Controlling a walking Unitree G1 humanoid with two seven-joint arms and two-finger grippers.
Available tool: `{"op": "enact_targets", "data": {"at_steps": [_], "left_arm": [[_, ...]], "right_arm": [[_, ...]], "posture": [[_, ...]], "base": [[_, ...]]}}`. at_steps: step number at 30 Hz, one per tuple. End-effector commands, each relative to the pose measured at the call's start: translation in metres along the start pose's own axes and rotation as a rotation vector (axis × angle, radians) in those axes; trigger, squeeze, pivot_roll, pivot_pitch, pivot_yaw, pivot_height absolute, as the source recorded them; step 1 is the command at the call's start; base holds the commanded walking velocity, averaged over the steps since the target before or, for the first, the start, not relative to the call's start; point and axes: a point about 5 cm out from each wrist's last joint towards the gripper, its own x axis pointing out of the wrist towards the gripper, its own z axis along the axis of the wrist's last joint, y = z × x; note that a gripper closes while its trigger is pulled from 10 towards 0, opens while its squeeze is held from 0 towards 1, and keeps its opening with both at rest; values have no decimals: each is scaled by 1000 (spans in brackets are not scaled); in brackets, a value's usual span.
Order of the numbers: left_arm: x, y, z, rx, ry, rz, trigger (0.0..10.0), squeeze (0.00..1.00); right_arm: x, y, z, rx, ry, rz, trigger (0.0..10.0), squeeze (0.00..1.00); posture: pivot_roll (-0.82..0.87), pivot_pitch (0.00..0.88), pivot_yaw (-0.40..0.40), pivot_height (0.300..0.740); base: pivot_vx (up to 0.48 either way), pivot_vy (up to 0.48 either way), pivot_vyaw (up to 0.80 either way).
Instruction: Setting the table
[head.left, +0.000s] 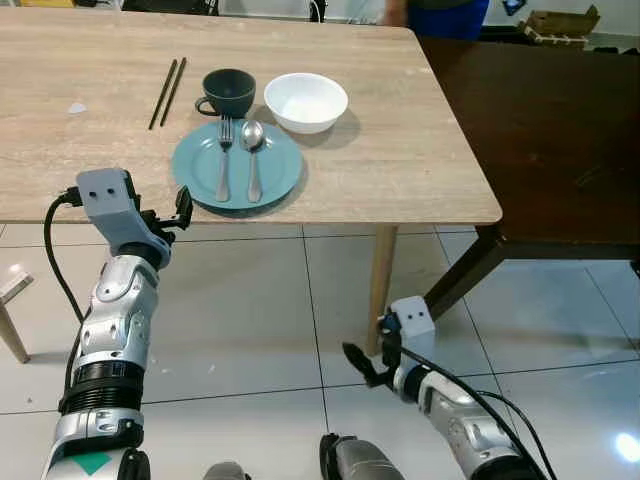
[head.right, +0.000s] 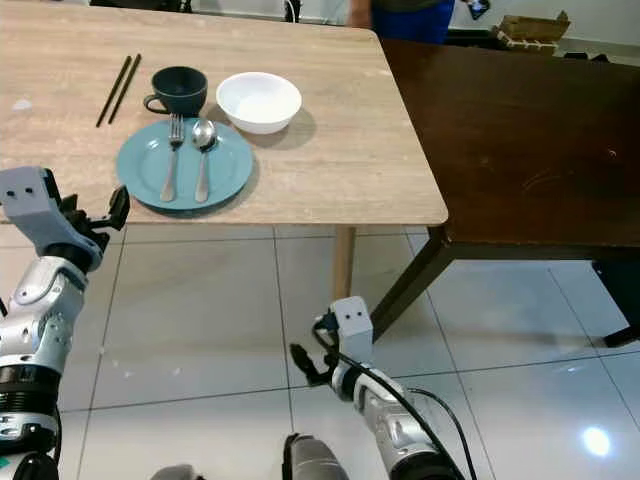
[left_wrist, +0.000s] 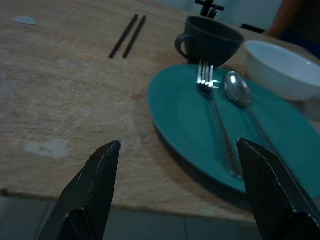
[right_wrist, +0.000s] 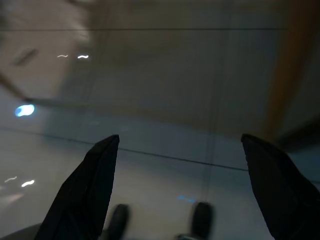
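On the light wooden table (head.left: 400, 150), a teal plate (head.left: 285, 172) lies near the front edge with a fork (head.left: 224, 160) and a spoon (head.left: 253, 155) side by side on it. Behind the plate stand a dark cup (head.left: 230, 92) and a white bowl (head.left: 305, 100). A pair of dark chopsticks (head.left: 167, 92) lies to the cup's left. My left gripper (head.left: 170, 213) is open and empty at the table's front edge, just left of the plate (left_wrist: 190, 115). Down by the table leg, my right gripper (head.left: 362, 365) is open over the floor tiles (right_wrist: 165, 100), holding nothing.
A dark brown table (head.left: 540, 120) butts against the right side of the light one. A wooden table leg (head.left: 380, 280) stands just above my right gripper. A person in blue (head.left: 445, 15) is at the far edge. A pale table leg (head.left: 12, 325) sits at left.
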Motion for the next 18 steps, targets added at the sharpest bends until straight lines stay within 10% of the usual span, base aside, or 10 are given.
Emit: {"op": "enact_targets", "data": {"at_steps": [1, 12, 18], "left_arm": [[1, -2, -3, -5, 16, -5, 10000, 0], [-1, -19, 10, -138, -42, -144, 10000, 0], [4, -38, 5, 236, 9, -209, 10000, 0]], "right_arm": [[-3, -8, -14, 5, 25, -72, 10000, 0], [6, -5, 1, 25, -57, -62, 10000, 0], [9, -2, -1, -26, -36, -52, 10000, 0]], "posture": [[80, 72, -37, 740], [84, 79, -45, 740], [88, 80, -47, 740]], "base": [[0, 0, 0], [0, 0, 0], [0, 0, 0]]}}
